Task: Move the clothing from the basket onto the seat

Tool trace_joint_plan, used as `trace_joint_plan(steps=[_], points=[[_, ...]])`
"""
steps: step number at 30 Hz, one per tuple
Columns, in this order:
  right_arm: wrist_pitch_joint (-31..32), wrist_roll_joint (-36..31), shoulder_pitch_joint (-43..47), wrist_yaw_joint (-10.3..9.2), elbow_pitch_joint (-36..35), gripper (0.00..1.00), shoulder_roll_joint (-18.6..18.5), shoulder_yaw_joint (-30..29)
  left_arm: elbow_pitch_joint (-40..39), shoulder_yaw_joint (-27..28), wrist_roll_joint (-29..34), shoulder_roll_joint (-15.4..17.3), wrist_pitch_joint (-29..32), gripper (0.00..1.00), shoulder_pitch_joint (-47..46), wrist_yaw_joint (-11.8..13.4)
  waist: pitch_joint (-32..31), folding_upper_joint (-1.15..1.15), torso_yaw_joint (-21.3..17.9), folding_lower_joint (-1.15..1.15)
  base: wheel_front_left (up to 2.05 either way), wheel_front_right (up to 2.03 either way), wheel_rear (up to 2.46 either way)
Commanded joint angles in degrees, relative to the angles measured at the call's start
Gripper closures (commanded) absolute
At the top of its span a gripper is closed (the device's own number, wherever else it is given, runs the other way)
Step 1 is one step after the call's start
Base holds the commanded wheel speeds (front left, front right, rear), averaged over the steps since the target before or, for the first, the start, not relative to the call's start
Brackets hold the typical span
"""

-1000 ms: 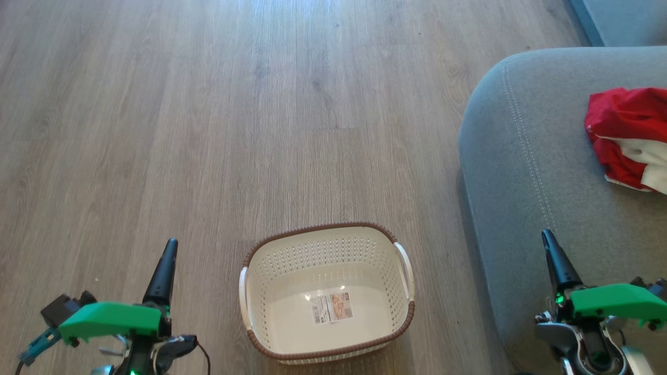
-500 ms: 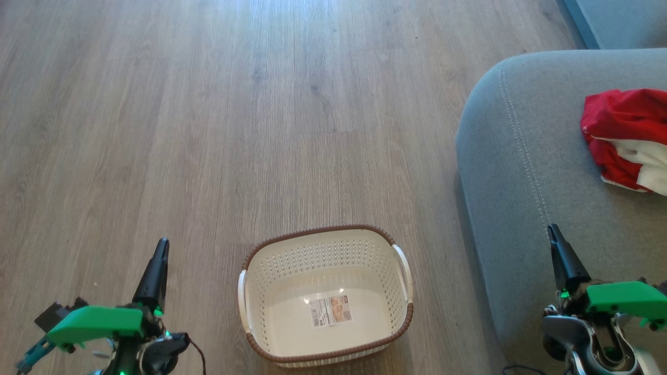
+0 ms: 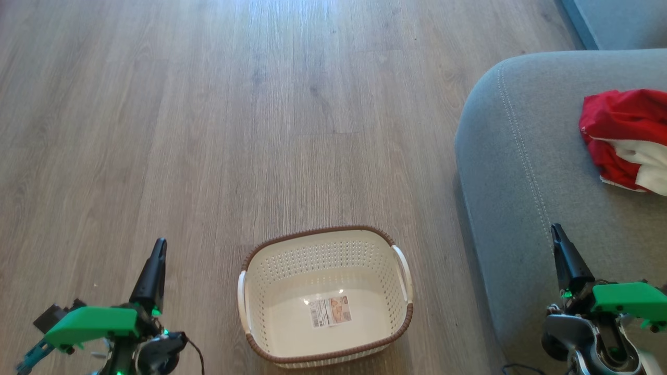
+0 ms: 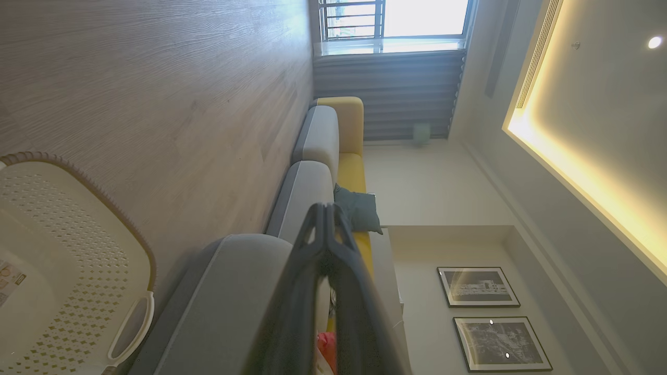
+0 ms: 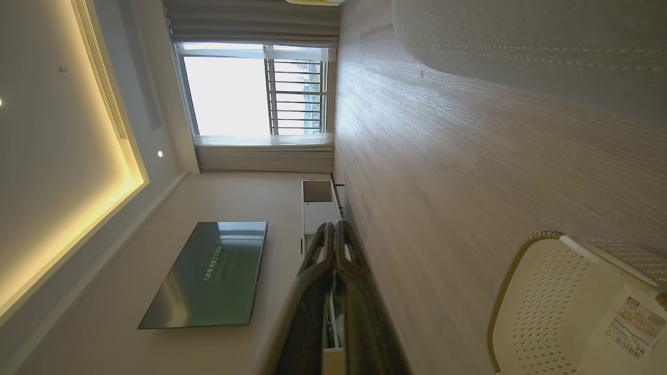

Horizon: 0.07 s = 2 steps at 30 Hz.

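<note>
basket (image 3: pixel 323 250) bottom ctr, red clothing (image 3: pixel 620 130) on seat (image 3: pixel 521 172) at rt, left gripper (image 3: pixel 159 247) & right gripper (image 3: pixel 556 232) fingers together, nothing held

Left tool (image 3: pixel 158 250) and right tool (image 3: pixel 556 233) slightly farther apart.

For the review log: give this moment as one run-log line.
basket: empty, on floor | clothing: on seat | left gripper: shut, nothing held | right gripper: shut, nothing held

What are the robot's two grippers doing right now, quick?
Left gripper: closed, holding nothing.
Right gripper: closed, holding nothing.
</note>
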Motion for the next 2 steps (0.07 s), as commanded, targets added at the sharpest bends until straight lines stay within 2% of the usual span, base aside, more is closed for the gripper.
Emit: trace_joint_plan(steps=[1,2], points=[[0.6,0.1,-3.0,0.03,-1.9,1.00,0.1,1.1,-1.7,2.3,0.0,0.5,0.2,1.00,-3.4,-0.5,0.0,0.00,0.0,0.00,0.00,0.00,0.00],[0.6,0.1,-3.0,0.03,-1.9,1.00,0.1,1.1,-1.7,2.3,0.0,0.5,0.2,1.00,-3.4,-0.5,0.0,0.00,0.0,0.00,0.00,0.00,0.00]])
